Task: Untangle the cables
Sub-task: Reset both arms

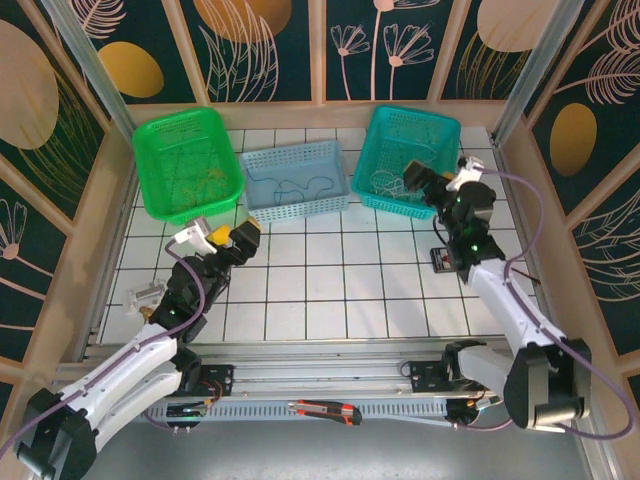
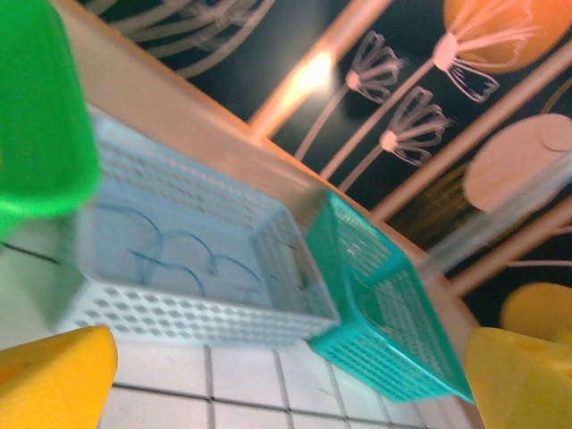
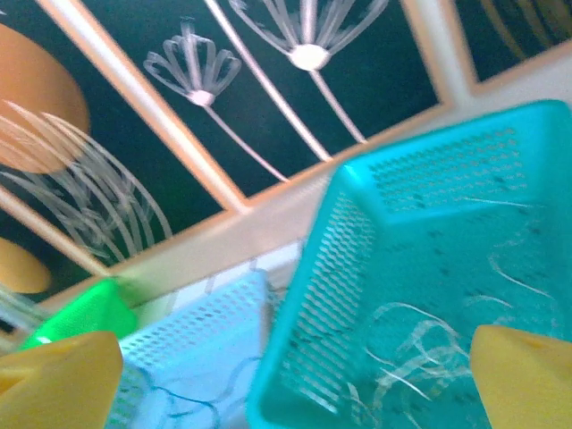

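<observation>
Dark cable (image 1: 300, 185) lies looped in the pale blue basket (image 1: 300, 207), and that's our marker. White cable (image 3: 416, 344) curls in the teal basket (image 1: 372, 135) just to its right, and the pale yellowish cable (image 1: 205, 180) sits in the green basket (image 1: 140, 150) just to its left. The left gripper (image 1: 232, 236) hangs near the blue basket's front left corner, fingers spread wide and empty. The right gripper (image 1: 425, 180) is over the teal basket, also wide with nothing between the fingers. Under all three baskets is a white tiled table (image 1: 330, 290). Behind them stand wood-framed dark walls (image 1: 270, 40) painted with gold discs and pale flowers.
</observation>
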Robot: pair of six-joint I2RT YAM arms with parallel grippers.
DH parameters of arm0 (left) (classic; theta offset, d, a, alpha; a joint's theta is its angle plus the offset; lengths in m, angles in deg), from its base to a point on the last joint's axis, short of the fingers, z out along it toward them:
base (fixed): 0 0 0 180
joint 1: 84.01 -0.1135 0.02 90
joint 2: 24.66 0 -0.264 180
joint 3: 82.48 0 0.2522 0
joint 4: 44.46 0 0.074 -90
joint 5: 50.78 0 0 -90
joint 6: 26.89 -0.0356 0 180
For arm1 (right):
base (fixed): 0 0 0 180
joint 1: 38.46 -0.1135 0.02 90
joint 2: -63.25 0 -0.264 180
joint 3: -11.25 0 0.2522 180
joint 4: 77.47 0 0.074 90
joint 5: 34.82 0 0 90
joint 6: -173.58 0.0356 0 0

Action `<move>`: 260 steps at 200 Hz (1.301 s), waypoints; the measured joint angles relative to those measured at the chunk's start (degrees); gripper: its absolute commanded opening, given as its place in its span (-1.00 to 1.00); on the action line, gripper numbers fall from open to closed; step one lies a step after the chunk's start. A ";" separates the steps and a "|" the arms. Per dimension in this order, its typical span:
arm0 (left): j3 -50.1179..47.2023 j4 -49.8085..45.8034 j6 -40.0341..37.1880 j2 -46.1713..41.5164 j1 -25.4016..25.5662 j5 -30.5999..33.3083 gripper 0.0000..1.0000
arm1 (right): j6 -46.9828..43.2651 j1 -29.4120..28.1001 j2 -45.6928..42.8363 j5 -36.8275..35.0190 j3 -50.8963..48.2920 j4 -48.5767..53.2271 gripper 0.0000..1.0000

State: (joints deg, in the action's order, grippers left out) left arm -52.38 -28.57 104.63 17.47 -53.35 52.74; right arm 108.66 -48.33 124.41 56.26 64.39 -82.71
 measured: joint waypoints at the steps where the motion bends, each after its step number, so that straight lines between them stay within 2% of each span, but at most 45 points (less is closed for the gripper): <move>1: 0.07 -0.04 -0.33 -0.02 -0.02 0.33 0.98 | -0.07 0.00 -0.15 -0.20 -0.17 0.02 0.99; 33: 1.33 0.33 -11.87 -0.50 -2.14 10.05 0.97 | -3.43 0.02 -6.64 -10.84 -11.54 -2.25 0.99; 58: 1.36 2.75 -20.15 -0.11 -5.86 14.99 0.98 | -6.84 0.46 -6.99 -16.31 -18.47 -5.11 0.99; 111: 1.31 10.05 -29.94 3.58 -19.15 15.56 0.98 | -12.74 2.08 -1.62 -22.18 -21.94 -13.60 0.99; 139: -3.15 18.99 -31.89 9.62 -21.99 15.47 0.98 | -15.21 2.78 2.21 -24.87 -24.48 -20.02 0.99; 194: -7.80 34.42 -35.91 31.28 -22.80 14.40 0.98 | -20.74 3.10 14.05 -23.91 -28.00 -34.36 0.99; 221: -8.52 41.59 -36.39 37.66 -24.83 12.48 0.98 | -22.71 4.35 17.11 -21.14 -28.37 -42.07 0.99; 245: -8.50 46.60 -36.65 42.77 -25.90 9.62 0.98 | -23.30 6.86 22.53 -17.84 -30.93 -54.21 0.99; 260: -8.28 47.60 -37.03 45.11 -26.12 7.78 0.97 | -23.30 7.67 24.55 -15.78 -32.37 -56.24 0.99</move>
State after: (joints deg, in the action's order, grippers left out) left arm -60.66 19.04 67.60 62.58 -79.47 60.52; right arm 85.36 -40.65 148.96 40.48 32.02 -138.95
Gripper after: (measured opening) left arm 0.988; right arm 0.991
